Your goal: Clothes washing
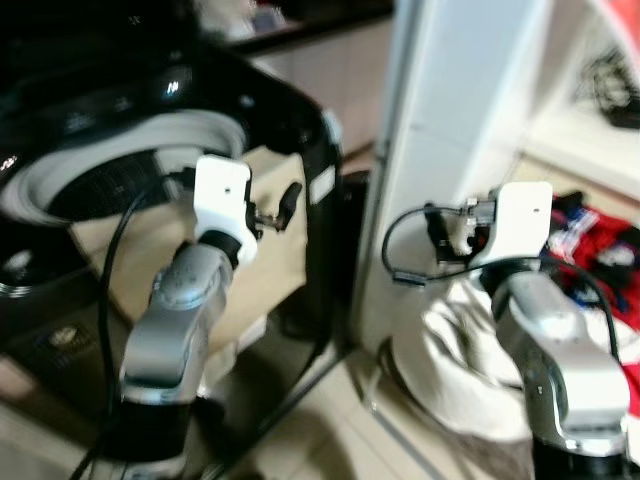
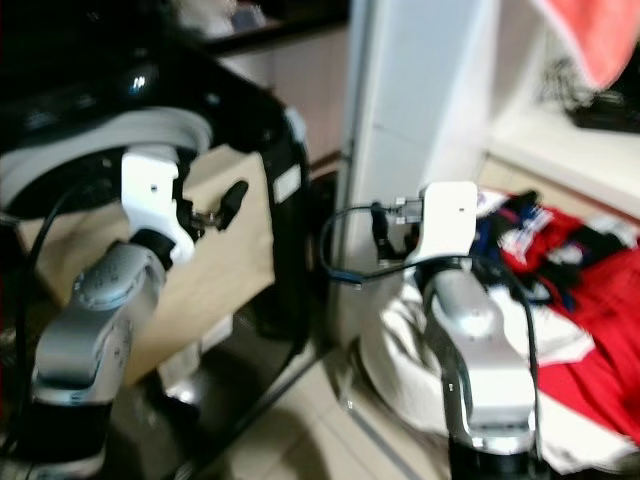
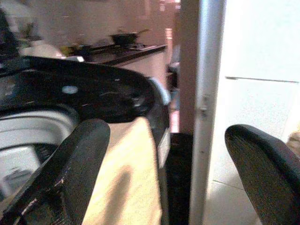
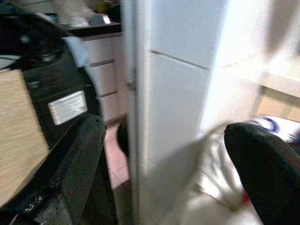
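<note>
Both grippers empty: left gripper [image 3: 164, 178] fingers spread, right gripper [image 4: 164, 173] likewise. Beige cardboard sheet at washing machine [image 1: 120, 170] opening. White and red laundry pile [image 1: 600, 250] on metal-legged seat beside right arm, still unloaded.

A glossy black top-loading washing machine [image 1: 250, 110] stands on the left, its round grey-rimmed drum opening [image 1: 110, 165] showing and a beige cardboard sheet at its front. The left gripper [image 1: 278, 208] hovers before it. Right of a white upright panel [image 1: 450, 120], the right gripper [image 1: 440, 232] hangs above a white garment heap [image 1: 460, 370] beside red clothes [image 1: 600, 260] on a seat.
</note>
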### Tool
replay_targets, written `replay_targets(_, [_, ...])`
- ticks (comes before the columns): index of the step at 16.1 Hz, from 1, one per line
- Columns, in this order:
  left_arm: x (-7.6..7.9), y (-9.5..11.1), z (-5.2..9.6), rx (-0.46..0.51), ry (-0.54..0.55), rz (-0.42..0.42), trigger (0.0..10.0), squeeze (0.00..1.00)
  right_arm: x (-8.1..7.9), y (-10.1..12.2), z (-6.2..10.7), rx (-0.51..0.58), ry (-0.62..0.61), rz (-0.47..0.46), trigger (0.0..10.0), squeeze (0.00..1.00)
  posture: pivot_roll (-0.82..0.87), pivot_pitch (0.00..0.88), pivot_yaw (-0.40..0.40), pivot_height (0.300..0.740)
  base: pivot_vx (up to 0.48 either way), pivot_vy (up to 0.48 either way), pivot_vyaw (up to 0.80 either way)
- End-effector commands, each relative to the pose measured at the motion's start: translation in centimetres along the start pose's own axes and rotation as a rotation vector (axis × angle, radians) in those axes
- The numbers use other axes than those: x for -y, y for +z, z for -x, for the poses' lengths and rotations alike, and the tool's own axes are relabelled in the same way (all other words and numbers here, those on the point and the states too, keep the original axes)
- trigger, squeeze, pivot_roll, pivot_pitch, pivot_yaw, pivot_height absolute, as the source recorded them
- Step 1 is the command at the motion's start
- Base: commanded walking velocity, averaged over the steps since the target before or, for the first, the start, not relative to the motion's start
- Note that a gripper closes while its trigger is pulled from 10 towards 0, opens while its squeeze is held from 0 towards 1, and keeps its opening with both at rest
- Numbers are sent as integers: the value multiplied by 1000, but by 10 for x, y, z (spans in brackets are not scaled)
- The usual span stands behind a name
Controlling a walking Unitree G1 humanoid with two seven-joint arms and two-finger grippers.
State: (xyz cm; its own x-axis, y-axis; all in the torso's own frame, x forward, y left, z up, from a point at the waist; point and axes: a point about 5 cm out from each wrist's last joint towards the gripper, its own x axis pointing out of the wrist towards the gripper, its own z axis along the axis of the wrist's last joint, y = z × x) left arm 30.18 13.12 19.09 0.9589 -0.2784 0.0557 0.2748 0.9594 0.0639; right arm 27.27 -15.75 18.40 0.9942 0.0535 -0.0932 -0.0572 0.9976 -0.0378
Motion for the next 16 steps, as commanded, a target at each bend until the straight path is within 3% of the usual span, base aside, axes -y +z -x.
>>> replay_targets(1, [1,-1,-3,-9,-12,-3,10000,0,3,2,0,6,-11,-8,10000,0,-146,0,21,740,0,0,-800])
replay_targets(4, [3,-1,-3,1,-20,20,10000,0,4,3,0,9,-15,-1,10000,0,-154,0,21,740,0,0,-800])
replay_targets(10, [-1,-2,-1,7,-5,37,10000,0,1,4,-1,16,11,26,10000,0,-153,0,11,740,313,0,0])
replay_targets(14, [0,-2,-1,6,-5,41,10000,0,-1,3,-1,0,18,19,10000,0,-153,0,9,740,317,0,-800])
replay_targets(16, [0,-2,0,7,-3,42,10000,0,-3,2,-1,-4,34,41,10000,0,-153,0,8,740,315,0,0])
